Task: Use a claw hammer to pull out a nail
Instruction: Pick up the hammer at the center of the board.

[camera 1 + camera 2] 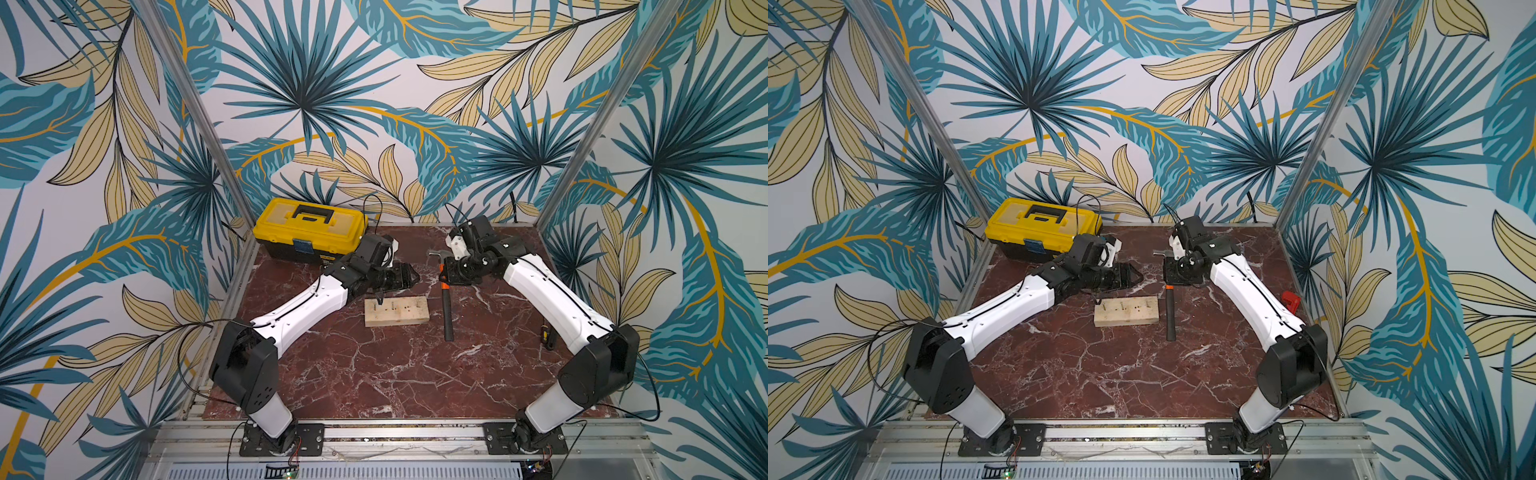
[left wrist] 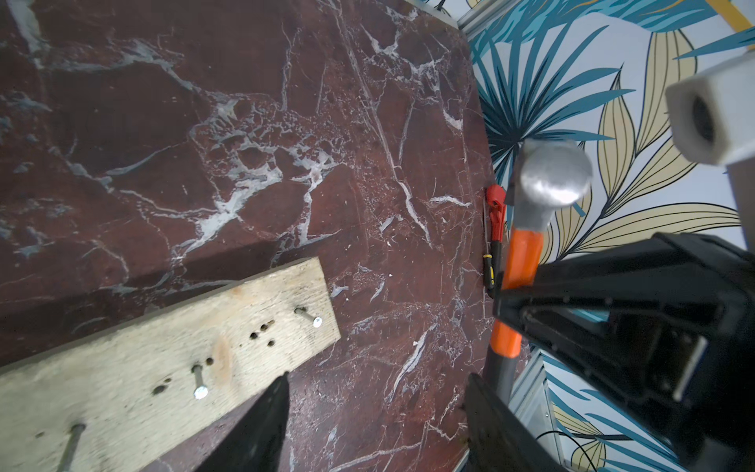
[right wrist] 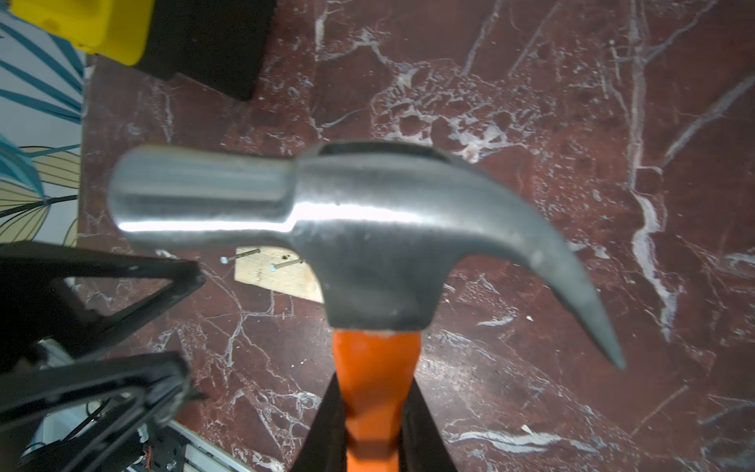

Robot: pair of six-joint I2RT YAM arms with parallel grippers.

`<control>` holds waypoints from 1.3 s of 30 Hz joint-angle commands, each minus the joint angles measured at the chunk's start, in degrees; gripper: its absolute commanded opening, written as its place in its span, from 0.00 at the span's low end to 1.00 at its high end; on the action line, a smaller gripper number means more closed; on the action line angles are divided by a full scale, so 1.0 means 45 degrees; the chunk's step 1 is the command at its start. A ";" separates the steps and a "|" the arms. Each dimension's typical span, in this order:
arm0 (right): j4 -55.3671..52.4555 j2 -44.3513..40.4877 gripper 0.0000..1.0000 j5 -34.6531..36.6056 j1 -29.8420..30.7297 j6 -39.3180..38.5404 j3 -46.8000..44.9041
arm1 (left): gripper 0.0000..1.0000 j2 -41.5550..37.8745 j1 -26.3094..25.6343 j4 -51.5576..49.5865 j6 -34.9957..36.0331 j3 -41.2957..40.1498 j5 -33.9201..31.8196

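Two grippers: the right gripper (image 3: pixel 374 412) clamps the hammer (image 3: pixel 367 229) by its orange shaft. The left gripper (image 2: pixel 378 388) hangs near the wood block (image 2: pixel 122 367), jaws apart, empty.

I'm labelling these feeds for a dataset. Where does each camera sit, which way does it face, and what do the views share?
Top views: high at the front, looking down at the table; left arm and right arm show.
Left wrist: over the open left gripper, facing the nailed board.
Right wrist: behind the right gripper, shut on the claw hammer.
Shared: all show hammer and board.
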 commanded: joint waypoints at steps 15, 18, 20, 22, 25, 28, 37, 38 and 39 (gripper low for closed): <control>0.1875 -0.0684 0.00 -0.0724 0.1557 0.0422 -0.0287 | 0.68 0.0520 -0.0037 0.1036 -0.0464 0.1229 0.1022; 0.1972 -0.0723 0.00 -0.0642 0.1706 0.0426 -0.0294 | 0.63 0.0655 -0.0043 0.1097 -0.0583 0.1406 0.1061; 0.1972 -0.0750 0.00 -0.0526 0.1792 0.0390 -0.0293 | 0.59 0.0714 -0.0043 0.1155 -0.0652 0.1507 0.1100; 0.2005 -0.0771 0.00 -0.0398 0.1873 0.0381 -0.0304 | 0.54 0.0773 -0.0043 0.1349 -0.0763 0.1540 0.1195; 0.2012 -0.0821 0.00 -0.0292 0.1999 0.0340 -0.0306 | 0.44 0.0884 -0.0043 0.1494 -0.0904 0.1607 0.1418; 0.1973 -0.0887 0.00 -0.0016 0.2051 0.0206 -0.0306 | 0.34 0.0914 -0.0056 0.1494 -0.0983 0.1612 0.1475; 0.1997 -0.0848 0.00 -0.0015 0.2104 0.0157 -0.0284 | 0.00 0.0919 -0.0063 0.2010 -0.1198 0.1491 0.1727; 0.2027 -0.0850 0.00 -0.0034 0.2107 0.0146 -0.0306 | 0.00 0.0896 -0.0063 0.2021 -0.1221 0.1473 0.1763; 0.2069 -0.0868 0.00 -0.0073 0.2104 0.0213 -0.0306 | 0.00 0.0876 -0.0044 0.2039 -0.1227 0.1461 0.1739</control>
